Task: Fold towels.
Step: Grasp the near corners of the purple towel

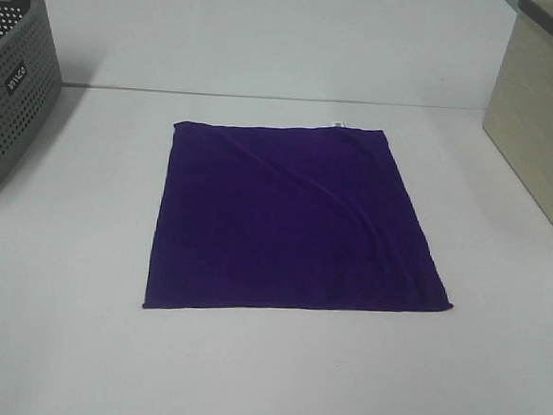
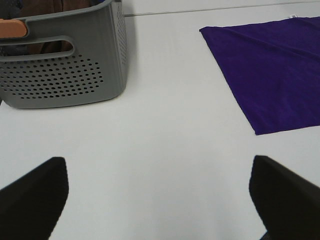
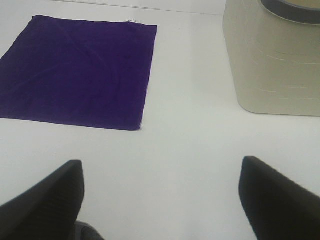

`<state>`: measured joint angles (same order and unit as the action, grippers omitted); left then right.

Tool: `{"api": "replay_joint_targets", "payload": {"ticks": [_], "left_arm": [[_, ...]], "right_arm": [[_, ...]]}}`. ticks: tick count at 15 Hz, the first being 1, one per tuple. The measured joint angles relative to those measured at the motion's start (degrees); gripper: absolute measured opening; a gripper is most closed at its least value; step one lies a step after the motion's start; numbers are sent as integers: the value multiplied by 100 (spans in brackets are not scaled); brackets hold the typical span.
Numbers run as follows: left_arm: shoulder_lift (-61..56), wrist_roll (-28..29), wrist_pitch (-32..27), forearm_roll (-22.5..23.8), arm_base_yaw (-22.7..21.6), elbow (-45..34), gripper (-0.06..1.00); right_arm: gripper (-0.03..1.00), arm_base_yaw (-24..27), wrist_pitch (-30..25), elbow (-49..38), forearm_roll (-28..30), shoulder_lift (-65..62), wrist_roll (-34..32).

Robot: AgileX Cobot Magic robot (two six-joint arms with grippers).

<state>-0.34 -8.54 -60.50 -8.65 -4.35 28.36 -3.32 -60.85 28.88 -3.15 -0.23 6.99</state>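
Note:
A deep purple square towel (image 1: 295, 218) lies spread flat on the white table, with a small white tag (image 1: 336, 125) at its far edge and a diagonal crease across it. It also shows in the left wrist view (image 2: 272, 75) and in the right wrist view (image 3: 75, 75). My left gripper (image 2: 160, 200) is open and empty, hovering above bare table to the left of the towel. My right gripper (image 3: 162, 200) is open and empty, above bare table to the right of the towel. Neither gripper shows in the exterior high view.
A grey perforated basket (image 1: 10, 84) stands at the table's far left, also in the left wrist view (image 2: 65, 70). A beige bin (image 1: 543, 122) stands at the far right, also in the right wrist view (image 3: 272, 60).

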Motion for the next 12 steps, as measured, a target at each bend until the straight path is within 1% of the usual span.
{"api": "replay_joint_targets", "payload": {"ticks": [10,11,12], "left_arm": [[0,0,0,46,0,0,90],[0,0,0,46,0,0,90],[0,0,0,46,0,0,92]], "right_arm": [[83,0,0,0,-17,0,0],[83,0,0,0,-17,0,0],[87,0,0,0,-17,0,0]]}}
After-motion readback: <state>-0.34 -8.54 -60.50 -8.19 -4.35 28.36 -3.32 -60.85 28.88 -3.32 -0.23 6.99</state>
